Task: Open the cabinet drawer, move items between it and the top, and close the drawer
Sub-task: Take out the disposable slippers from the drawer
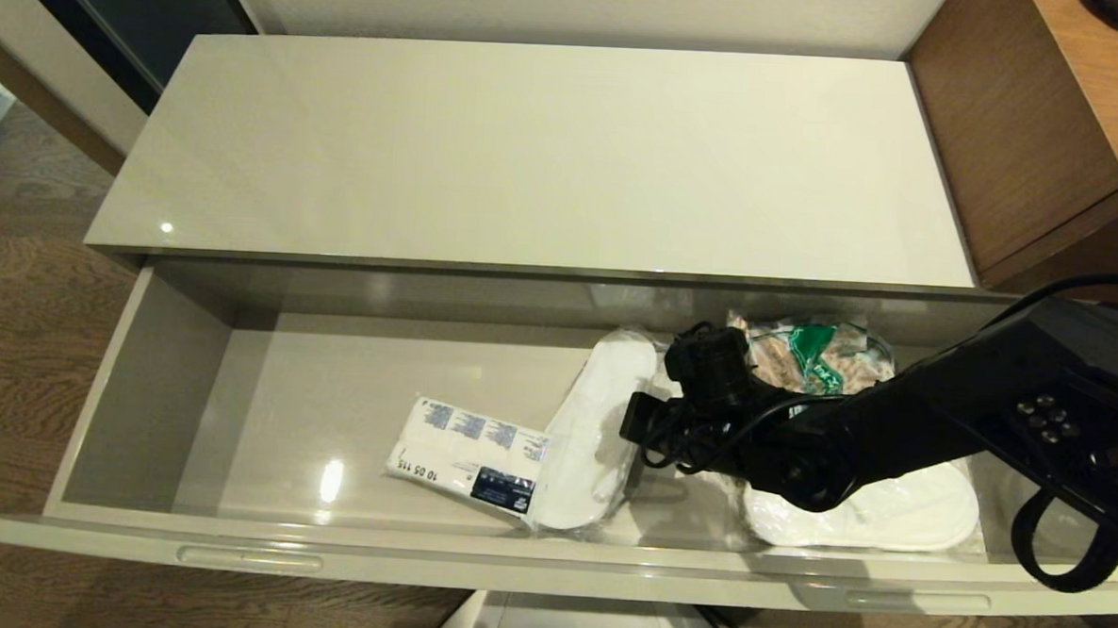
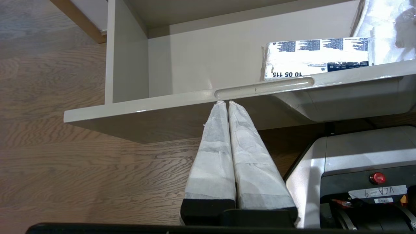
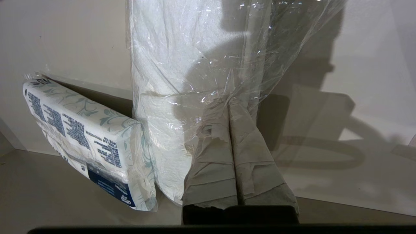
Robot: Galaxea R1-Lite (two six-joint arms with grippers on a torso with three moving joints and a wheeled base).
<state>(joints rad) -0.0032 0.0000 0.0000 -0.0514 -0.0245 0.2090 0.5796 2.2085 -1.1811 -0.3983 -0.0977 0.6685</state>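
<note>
Open cabinet drawer [image 1: 140,400] holding tissue packet [image 1: 468,453], wrapped slipper [image 1: 591,438] touching it, second slipper [image 1: 890,517], a snack bag [image 1: 816,358], bare glossy top [image 1: 528,152]

Drawer [image 1: 140,409]: standing open, near of top [image 1: 528,152].
Tissue packet [image 1: 468,453]: lying in drawer, touching slipper [image 1: 596,429] on its right.
</note>
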